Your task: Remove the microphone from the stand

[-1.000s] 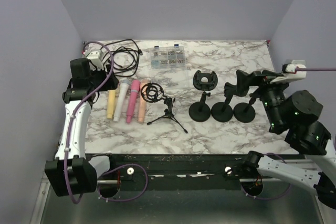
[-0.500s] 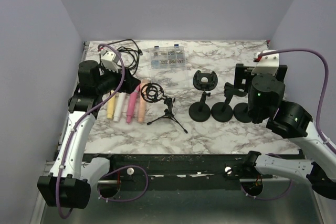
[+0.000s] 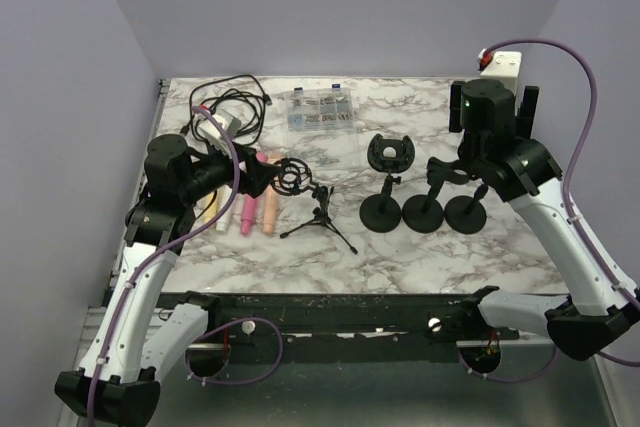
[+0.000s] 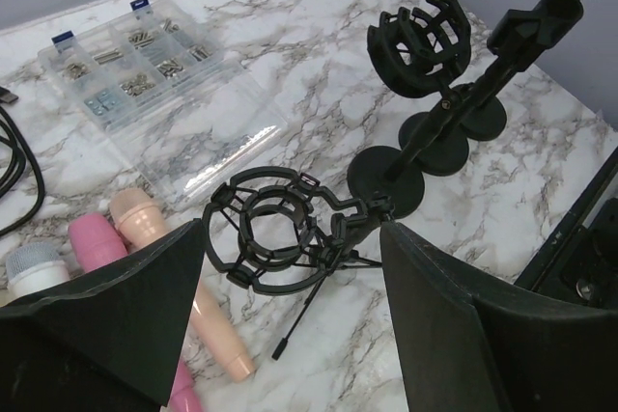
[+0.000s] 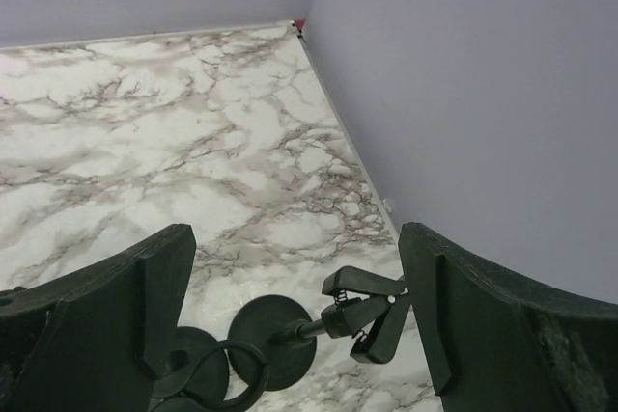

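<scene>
Black fingers of the left gripper [image 4: 290,306] are spread wide with nothing between them, above the shock mount [image 4: 275,238] of the tripod stand [image 3: 320,219]. The right gripper [image 5: 290,325] is opened too, unloaded, over the round-base stands [image 3: 425,212] near the desk's right edge. The microphones [image 3: 246,215] are laid flat beside the tripod, toward the left edge.

Left tool [image 4: 292,238] and right tool [image 5: 294,233], both spread wide

Table top [image 3: 430,107]: white-grey marble pattern, smooth, faint sheen. Organiser box [image 4: 135,60]: clear glossy plastic. Round-base stands [image 4: 386,178]: matt black, apparently metal. Shock mount [image 4: 280,238]: black, satin, plastic-looking. Microphones [image 4: 208,320]: pastel bodies, smooth and matt; one grey mesh head.
</scene>
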Robot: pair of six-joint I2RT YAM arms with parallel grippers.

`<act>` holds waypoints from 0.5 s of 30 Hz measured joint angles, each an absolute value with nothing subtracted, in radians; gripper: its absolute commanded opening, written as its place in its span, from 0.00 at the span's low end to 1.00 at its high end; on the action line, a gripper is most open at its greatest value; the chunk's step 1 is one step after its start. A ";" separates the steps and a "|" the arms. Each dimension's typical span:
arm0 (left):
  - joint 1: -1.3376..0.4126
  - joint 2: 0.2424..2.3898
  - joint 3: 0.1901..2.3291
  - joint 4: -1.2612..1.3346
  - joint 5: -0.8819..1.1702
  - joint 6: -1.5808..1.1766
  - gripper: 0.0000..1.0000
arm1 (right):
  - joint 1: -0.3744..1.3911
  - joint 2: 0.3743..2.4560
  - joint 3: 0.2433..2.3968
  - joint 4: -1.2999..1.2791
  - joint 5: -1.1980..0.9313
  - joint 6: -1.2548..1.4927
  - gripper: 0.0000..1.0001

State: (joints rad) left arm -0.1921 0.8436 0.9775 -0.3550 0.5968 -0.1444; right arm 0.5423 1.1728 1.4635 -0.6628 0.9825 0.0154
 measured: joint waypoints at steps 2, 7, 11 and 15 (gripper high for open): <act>-0.210 0.826 0.978 -0.356 0.589 -0.134 0.75 | 0.505 1.196 1.477 -0.685 0.949 0.038 0.95; -0.242 0.800 0.978 -0.357 0.582 -0.119 0.76 | 0.463 1.189 1.494 -0.736 0.899 0.096 0.79; -0.258 0.795 0.978 -0.357 0.583 -0.119 0.75 | 0.427 1.165 1.501 -0.777 0.871 0.138 0.72; -0.278 0.790 0.978 -0.357 0.583 -0.116 0.75 | 0.406 1.146 1.501 -0.815 0.861 0.169 0.66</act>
